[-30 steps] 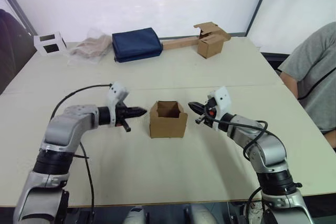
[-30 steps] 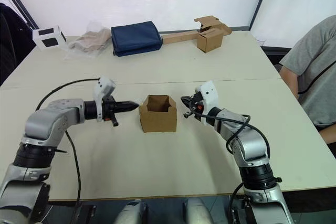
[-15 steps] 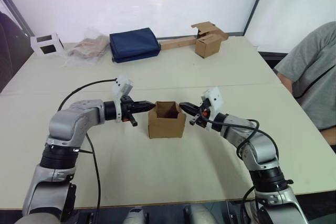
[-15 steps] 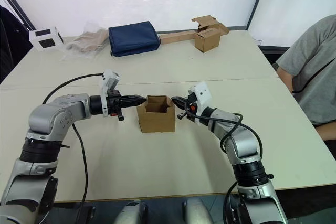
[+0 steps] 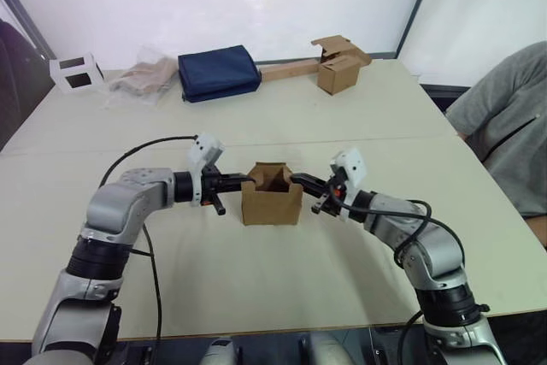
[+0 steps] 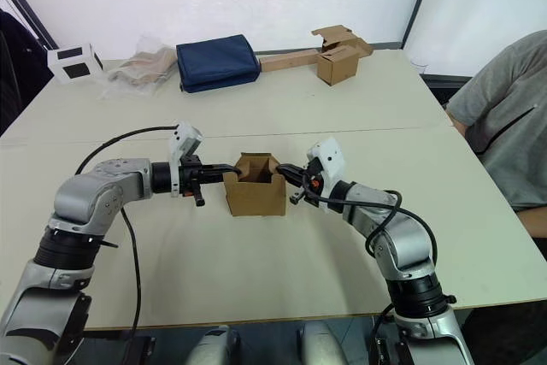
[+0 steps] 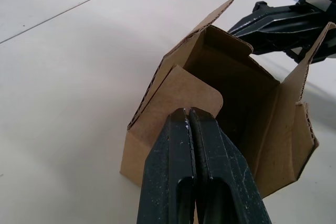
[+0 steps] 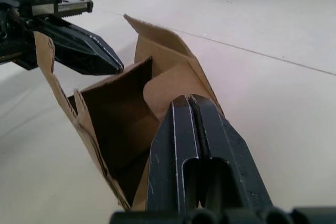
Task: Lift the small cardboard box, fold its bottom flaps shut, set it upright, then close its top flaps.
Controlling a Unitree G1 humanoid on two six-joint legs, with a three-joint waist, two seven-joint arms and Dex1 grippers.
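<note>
The small cardboard box [image 5: 272, 198] is seen upright on the near half of the pale table [image 5: 282, 279], midway between the two arms, with its open end facing up and its top flaps [image 7: 181, 90] standing raised around the rim. The left gripper [image 5: 246, 181] is brought against the box's left side, its two black fingers [image 7: 189, 156] pressed together with no gap, their tips laid on the rounded left flap, which is tilted inward over the opening. The right gripper [image 5: 297, 180] is placed likewise at the right side, its fingers [image 8: 197, 140] also pressed together, their tips resting on the right flap. Nothing is clasped by either gripper. At the far edge of the table are shown a white cube [image 5: 76, 72], a crumpled plastic bag [image 5: 142, 80], a navy blue pouch [image 5: 218, 73] and a second brown box [image 5: 340, 72] joined to a long cardboard strip [image 5: 289, 72]. A person in a grey shirt [image 5: 513, 126] is seated at the right side.
</note>
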